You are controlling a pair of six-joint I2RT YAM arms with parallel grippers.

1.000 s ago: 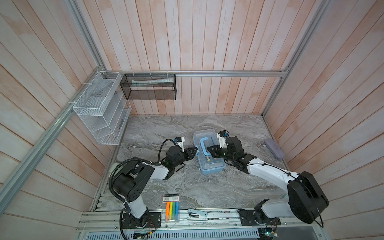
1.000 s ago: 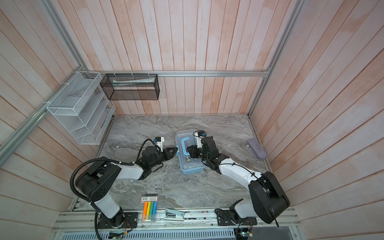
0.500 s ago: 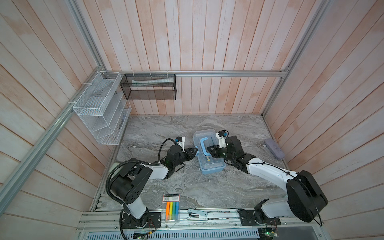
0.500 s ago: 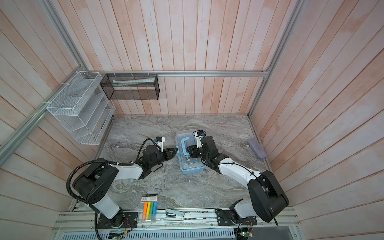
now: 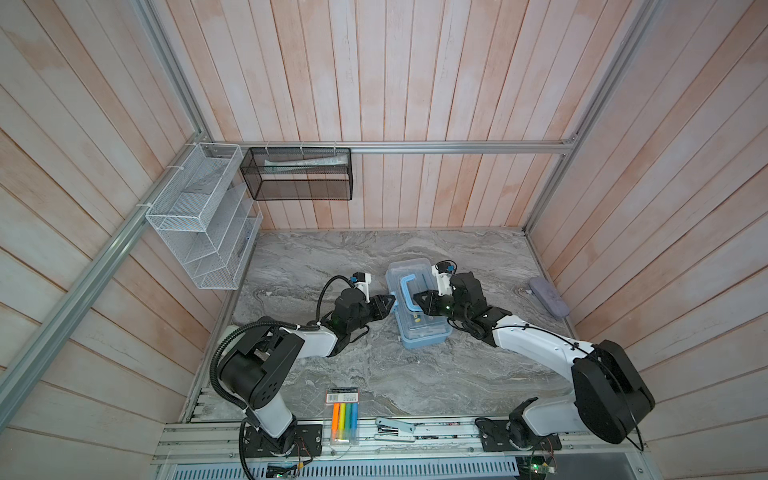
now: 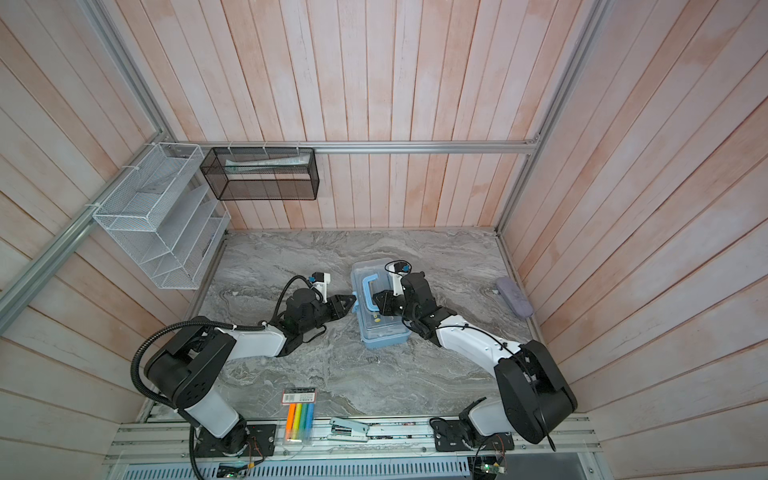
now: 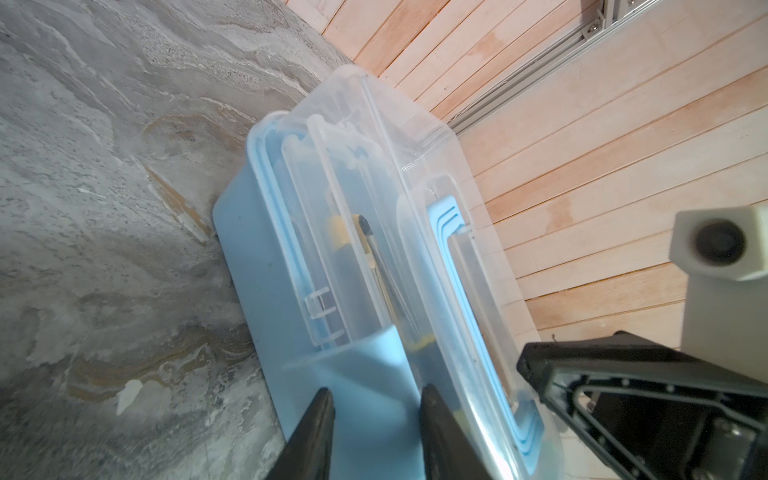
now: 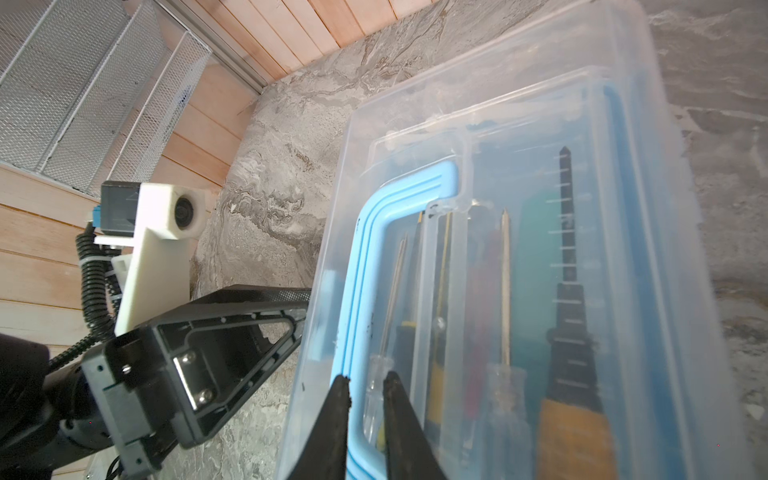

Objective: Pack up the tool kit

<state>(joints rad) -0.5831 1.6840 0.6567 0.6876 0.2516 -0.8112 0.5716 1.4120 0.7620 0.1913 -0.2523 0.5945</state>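
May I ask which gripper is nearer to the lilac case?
Right. The right gripper is over the tool kit; the left gripper is at the kit's side facing away from the lilac case.

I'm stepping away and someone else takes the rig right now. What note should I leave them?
Left gripper: jaws apart around the blue side latch of the tool kit; grip unclear.
Right gripper: jaws near shut over the lid by the blue handle, holding nothing evident.
Tool kit: middle of the table, lid down, screwdrivers inside.
Done: tools in.
To do: probably snapping the latch, which sticks out.
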